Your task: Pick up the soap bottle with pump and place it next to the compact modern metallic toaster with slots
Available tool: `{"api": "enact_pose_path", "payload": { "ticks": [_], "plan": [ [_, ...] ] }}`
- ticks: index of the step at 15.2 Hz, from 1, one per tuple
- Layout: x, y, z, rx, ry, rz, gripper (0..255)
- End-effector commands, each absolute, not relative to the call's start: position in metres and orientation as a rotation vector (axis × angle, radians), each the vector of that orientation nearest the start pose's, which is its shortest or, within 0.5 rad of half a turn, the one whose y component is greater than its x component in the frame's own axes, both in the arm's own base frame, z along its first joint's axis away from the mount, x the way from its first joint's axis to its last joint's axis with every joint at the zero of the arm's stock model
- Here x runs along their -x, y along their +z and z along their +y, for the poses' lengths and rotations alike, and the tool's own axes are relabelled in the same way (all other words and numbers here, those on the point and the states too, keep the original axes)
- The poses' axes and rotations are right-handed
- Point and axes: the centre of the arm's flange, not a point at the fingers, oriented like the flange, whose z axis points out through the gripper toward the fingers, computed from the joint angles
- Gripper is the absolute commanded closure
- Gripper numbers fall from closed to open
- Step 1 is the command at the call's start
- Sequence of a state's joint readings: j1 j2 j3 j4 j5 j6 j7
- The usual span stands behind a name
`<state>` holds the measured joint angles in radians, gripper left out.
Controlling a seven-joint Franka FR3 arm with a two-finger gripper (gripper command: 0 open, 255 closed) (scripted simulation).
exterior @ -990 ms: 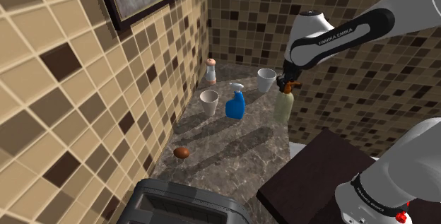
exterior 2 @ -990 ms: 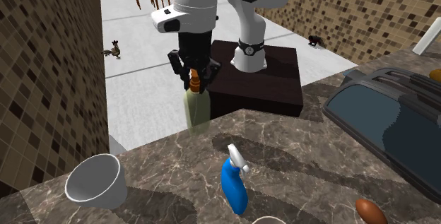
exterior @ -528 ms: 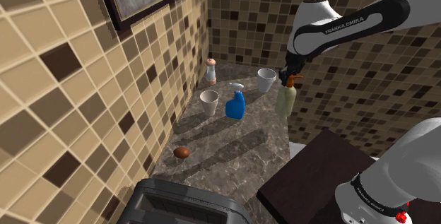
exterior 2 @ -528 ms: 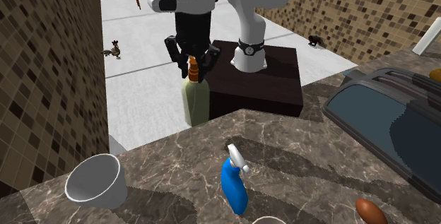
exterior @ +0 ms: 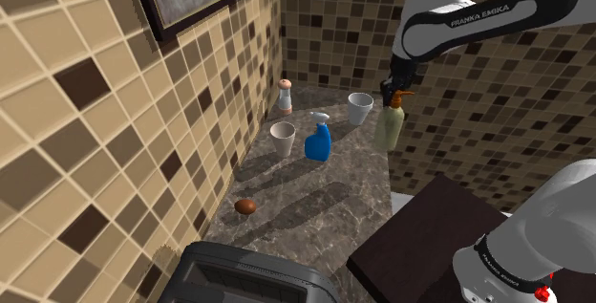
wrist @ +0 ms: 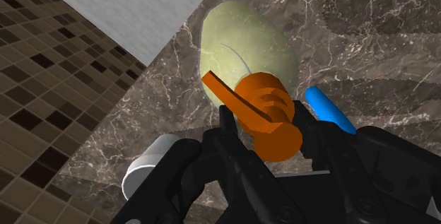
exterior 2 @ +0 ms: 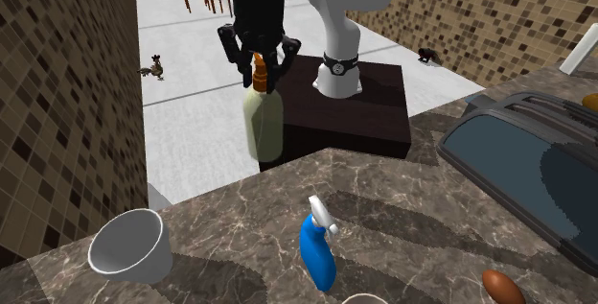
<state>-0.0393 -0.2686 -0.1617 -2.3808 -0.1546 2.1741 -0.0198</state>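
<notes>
A pale green soap bottle (exterior: 388,129) with an orange pump hangs in the air over the counter's edge, at the shoulder view's right. My black gripper (exterior: 394,97) is shut on the pump neck from above. The second exterior view has the bottle (exterior 2: 262,122) upright under the gripper (exterior 2: 259,65), lifted off the marble counter (exterior 2: 412,216). In the wrist view the fingers (wrist: 230,127) clasp the orange pump (wrist: 270,119), with the bottle body (wrist: 244,42) below it. The dark toaster (exterior: 253,277) stands at the counter's near end, and it (exterior 2: 522,173) is at the second exterior view's right.
A blue spray bottle (exterior: 318,141), two white cups (exterior: 283,137) (exterior: 360,107), a small shaker (exterior: 285,96) and a brown oval thing (exterior: 245,205) stand on the counter. Tiled walls close in two sides. The dark stand (exterior: 430,239) sits beside the counter.
The gripper has risen with the soap bottle, which now hangs higher above the counter's edge. Nothing else has moved.
</notes>
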Motion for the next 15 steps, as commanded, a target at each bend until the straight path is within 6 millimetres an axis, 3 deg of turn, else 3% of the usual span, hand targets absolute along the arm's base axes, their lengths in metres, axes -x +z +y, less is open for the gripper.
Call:
{"api": "enact_pose_path", "payload": {
  "ticks": [1,15],
  "plan": [
    [-0.452,0.441,-0.100,3.230,-0.082,0.150,255],
    [-0.452,0.514,-0.100,3.230,-0.082,0.150,255]
  ]
}}
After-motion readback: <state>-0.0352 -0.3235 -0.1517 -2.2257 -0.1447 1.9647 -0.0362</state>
